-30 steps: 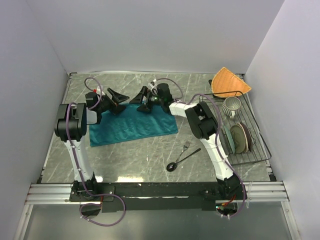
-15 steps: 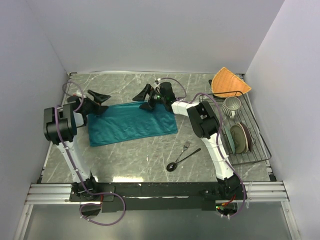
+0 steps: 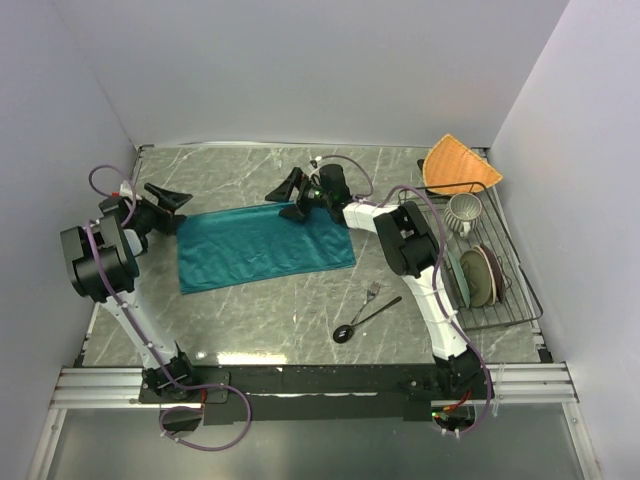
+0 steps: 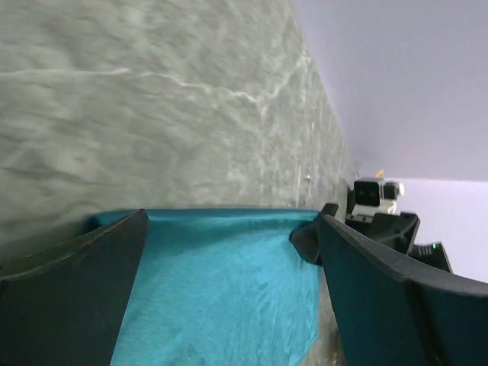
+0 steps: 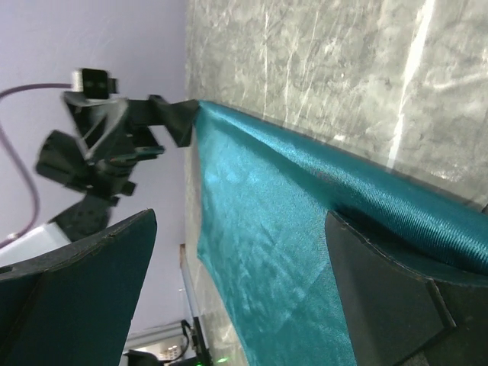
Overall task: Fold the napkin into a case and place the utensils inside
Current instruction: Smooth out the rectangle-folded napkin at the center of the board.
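Teal napkin (image 3: 265,247) lies flat on the marble table (image 3: 260,320), left of ctr, long sides running left-right. It is a plain rectangle, not a case yet.

The left gripper (image 3: 163,205) sits at the napkin's far-left corner. Jaws are spread wide w/ nothing clamped btwn them. In the left wrist cam both dark fingers (image 4: 72,297) frame the cloth, and the corner lies just beside one fingertip. Contact w/ cloth: can't tell.

The right gripper (image 3: 289,198) sits at the napkin's far long edge, right of its middle. Its jaws are also spread wide and grip nothing. In the right wrist cam that far edge looks rounded and a bit raised. One finger (image 5: 389,297) is over the edge; touching or not, can't tell.

The two grippers face each other along the far edge, and each shows up in the other's wrist cam.

The utensils are on bare table to the near-right of the napkin, apart from it and not inside.
- The fork (image 3: 372,291) is just beyond the spoon (image 3: 362,320) handle. It is too small to tell if they touch.
- The spoon lies diagonal, w/ its round black bowl at the near-left end.

A wire rack (image 3: 500,322) stands at the right side of the table. It holds upright plates (image 3: 478,277) and a cup (image 3: 462,212) toward its far end. An orange cloth (image 3: 458,166) is at the far-right corner, just beyond the rack.
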`<state>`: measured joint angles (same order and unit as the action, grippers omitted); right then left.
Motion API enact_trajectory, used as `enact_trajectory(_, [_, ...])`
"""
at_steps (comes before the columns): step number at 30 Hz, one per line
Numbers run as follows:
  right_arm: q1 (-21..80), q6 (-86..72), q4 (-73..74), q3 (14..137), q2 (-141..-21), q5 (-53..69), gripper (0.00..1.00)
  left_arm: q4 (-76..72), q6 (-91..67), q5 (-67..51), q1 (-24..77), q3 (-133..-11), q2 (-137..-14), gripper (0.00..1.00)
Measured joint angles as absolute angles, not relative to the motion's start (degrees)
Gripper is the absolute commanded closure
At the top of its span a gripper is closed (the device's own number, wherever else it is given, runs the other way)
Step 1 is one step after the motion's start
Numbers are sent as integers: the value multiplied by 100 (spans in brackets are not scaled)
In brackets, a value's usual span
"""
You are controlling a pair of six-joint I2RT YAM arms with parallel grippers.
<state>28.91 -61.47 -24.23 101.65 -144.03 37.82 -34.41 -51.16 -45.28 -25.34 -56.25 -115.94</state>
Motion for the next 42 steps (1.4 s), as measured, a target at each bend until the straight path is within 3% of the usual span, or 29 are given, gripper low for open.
enact_trajectory(8, [3011, -6156, -2609, 10473, -14403, 3677, 0, -3667, -5179, -4517, -1885, -5380, -10790, 1])
enact_trajectory(20, [3686, -6726, -2388, 12525, -15148, 2840, 0, -3516, -5509, -3879, -1299, -5227, -11236, 1])
enact_trajectory(29, [3697, -7050, -1503, 12320, -15318, 2324, 0, -3173, -5387, -3601, -1293, -5231, -11236, 1])
enact_trajectory(42, [3059, -7269, -1894, 11118, -14864, 2362, 0, -2915, -5384, -3693, -1597, -5395, -11312, 1])
